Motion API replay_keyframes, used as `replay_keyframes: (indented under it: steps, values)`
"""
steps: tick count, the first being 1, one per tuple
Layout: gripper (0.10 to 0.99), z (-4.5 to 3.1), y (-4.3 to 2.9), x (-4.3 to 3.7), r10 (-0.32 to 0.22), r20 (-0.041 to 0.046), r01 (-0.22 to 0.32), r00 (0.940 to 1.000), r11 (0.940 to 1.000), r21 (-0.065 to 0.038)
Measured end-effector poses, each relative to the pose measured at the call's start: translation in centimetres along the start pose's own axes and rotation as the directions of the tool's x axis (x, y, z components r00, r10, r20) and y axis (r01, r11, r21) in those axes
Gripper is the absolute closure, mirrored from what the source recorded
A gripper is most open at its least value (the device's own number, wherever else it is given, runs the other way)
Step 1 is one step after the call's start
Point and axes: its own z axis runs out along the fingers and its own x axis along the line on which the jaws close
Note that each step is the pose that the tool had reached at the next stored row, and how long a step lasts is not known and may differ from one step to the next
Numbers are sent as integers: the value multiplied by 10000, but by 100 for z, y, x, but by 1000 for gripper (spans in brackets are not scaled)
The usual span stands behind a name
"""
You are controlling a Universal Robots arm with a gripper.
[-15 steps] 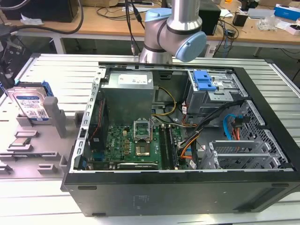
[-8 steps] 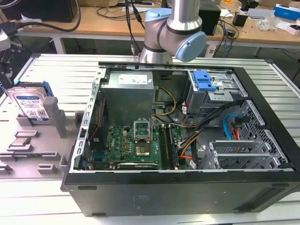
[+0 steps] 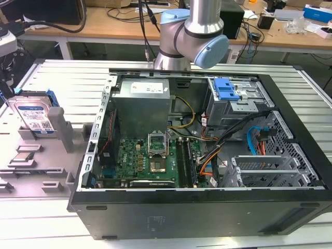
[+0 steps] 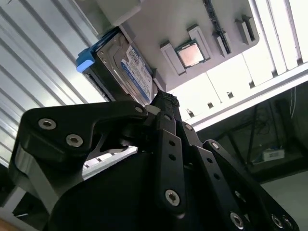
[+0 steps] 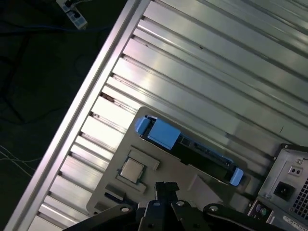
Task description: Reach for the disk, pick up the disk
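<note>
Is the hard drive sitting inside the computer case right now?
No, the hard drive stands on edge in the grey holder tray, outside the open computer case, toward the exterior view's left.

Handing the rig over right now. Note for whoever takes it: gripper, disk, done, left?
Gripper: near the grey fixture tray, not touching the disk and carrying nothing that shows.
Disk: stands on edge in a slot of that tray, at the exterior view's left, outside the open PC case. Its blue bracket is on. In both wrist views it lies ahead of the gripper, with a gap between them in the first.
Done: the gripper is on the tray side, with the disk in both wrist views.
Left: no contact, grasp or lift yet.
</note>
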Motion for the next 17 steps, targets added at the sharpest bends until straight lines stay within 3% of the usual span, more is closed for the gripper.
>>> replay_keyframes:
  steps: [11, 17]
  values:
    - [980, 0, 0, 0, -1355, -52, 1355, 9908, 9908, -3]
    - [980, 0, 0, 0, -2234, -86, 2234, 9747, 9747, -8]
